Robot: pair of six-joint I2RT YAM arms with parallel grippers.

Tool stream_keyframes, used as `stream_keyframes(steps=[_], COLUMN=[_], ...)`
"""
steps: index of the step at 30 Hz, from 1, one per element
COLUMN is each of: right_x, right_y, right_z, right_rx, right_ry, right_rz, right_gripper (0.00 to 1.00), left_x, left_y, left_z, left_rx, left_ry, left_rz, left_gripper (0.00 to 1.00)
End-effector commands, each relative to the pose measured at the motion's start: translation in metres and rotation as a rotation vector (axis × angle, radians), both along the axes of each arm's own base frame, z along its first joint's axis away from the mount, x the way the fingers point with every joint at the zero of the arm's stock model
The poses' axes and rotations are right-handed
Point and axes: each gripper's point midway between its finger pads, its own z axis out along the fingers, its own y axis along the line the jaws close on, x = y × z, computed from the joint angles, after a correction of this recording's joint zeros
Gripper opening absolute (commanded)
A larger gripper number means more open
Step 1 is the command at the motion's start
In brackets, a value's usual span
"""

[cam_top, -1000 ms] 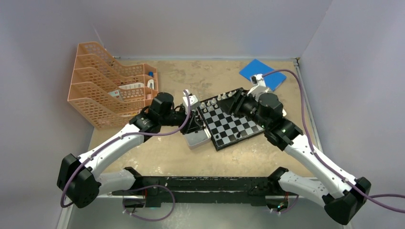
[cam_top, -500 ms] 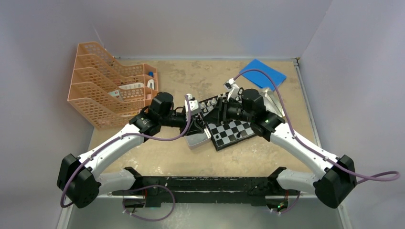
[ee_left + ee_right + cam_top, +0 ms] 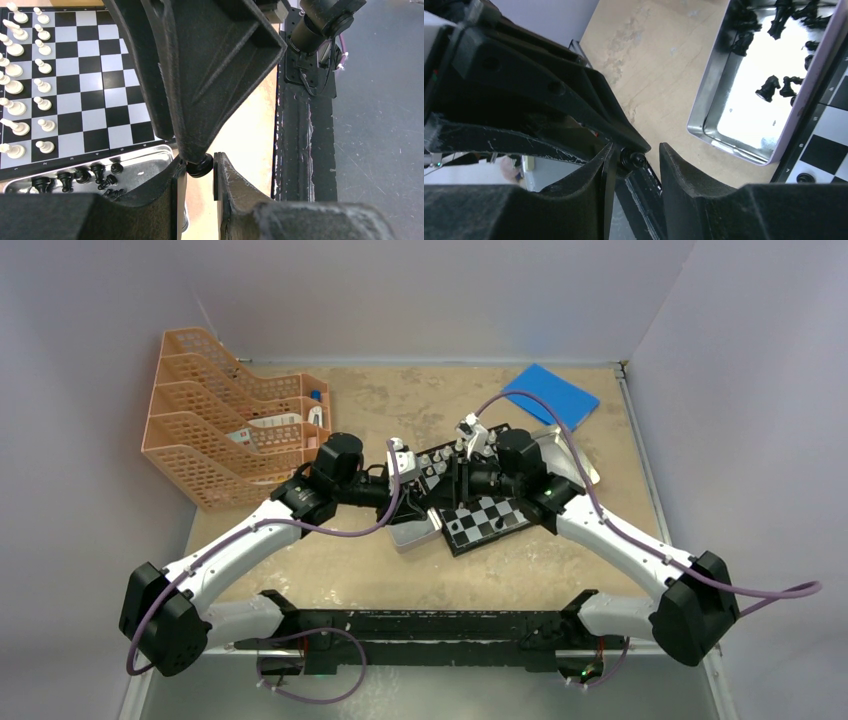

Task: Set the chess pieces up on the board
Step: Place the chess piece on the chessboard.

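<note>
Tan desk [image 3: 335,562] carried the board [image 3: 490,519], with white pieces [image 3: 13,86] ranked along one edge. My left end effector [image 3: 200,171] pinched a black piece [image 3: 200,165] near the tin [image 3: 145,167] of black pieces. My right end effector [image 3: 634,156] stood slightly parted around it.

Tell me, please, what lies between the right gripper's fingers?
A black piece, pinched by the left gripper; the right gripper stands open around it, as the right wrist view shows.
</note>
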Motion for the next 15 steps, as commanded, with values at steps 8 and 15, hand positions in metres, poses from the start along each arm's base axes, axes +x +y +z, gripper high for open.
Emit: stream_keyframes(steps=[8,15], right_x=[-0.0177,-0.0145], right_y=[0.0030,0.0023], right_z=[0.0010,0.0049], right_rx=[0.068,0.079], right_ry=[-0.005,-0.003], right_rz=[0.085,0.054], right_gripper=[0.25,0.34], left_x=[-0.0011,-0.0038], left_y=[-0.0026,-0.0017], left_z=[0.0148,0.0152], left_rx=[-0.047,-0.052], left_ry=[-0.076,-0.087], left_rz=[-0.038,-0.051], left_gripper=[0.03,0.03])
